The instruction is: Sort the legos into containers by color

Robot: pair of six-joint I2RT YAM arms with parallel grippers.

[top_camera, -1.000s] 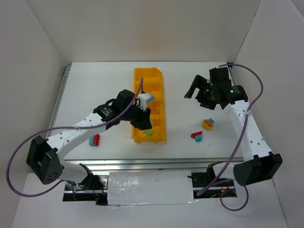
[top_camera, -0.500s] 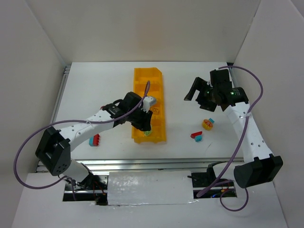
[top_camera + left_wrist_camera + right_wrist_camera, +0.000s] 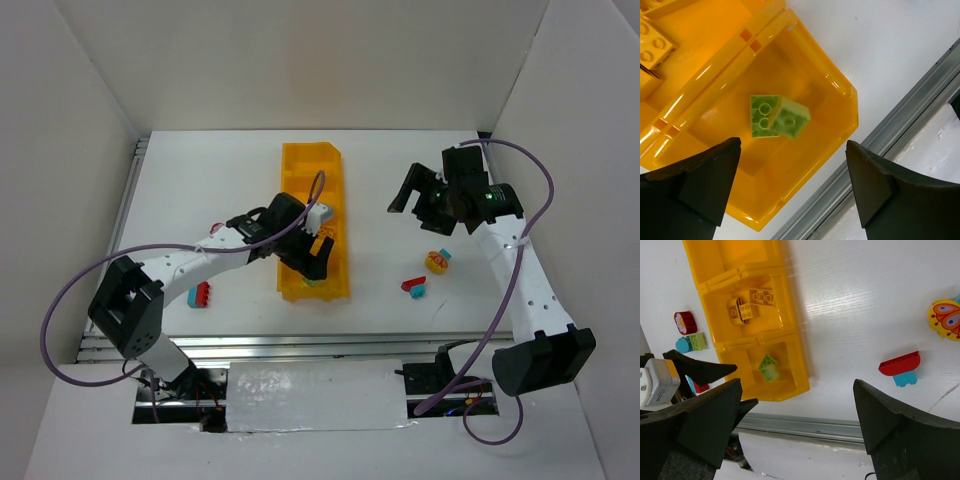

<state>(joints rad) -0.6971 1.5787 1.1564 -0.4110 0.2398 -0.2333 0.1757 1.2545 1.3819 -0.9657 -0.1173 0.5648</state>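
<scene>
The containers are one long yellow-orange bin [image 3: 312, 165] in the middle of the table. My left gripper [image 3: 316, 262] hangs open over its nearest compartment [image 3: 840, 95]. Two light green legos [image 3: 777, 117] lie there, touching each other, with nothing between my fingers [image 3: 710, 170]. The right wrist view shows yellow legos [image 3: 751, 305] in the compartment behind that one. My right gripper [image 3: 415, 195] is open and empty, high over the table to the right of the bin. A red and teal lego [image 3: 414, 287] and a round yellow piece [image 3: 438, 261] lie below it.
A red and blue lego [image 3: 202, 296] sits left of the bin near the front edge. The right wrist view also shows a red round piece [image 3: 686, 322] and a teal and green pair [image 3: 692, 342] there. A metal rail [image 3: 300, 345] runs along the front edge.
My left gripper has gone from shut to open over the nearest compartment, and a green lego now lies loose inside. The left arm swung slightly right. The right arm barely moved.
</scene>
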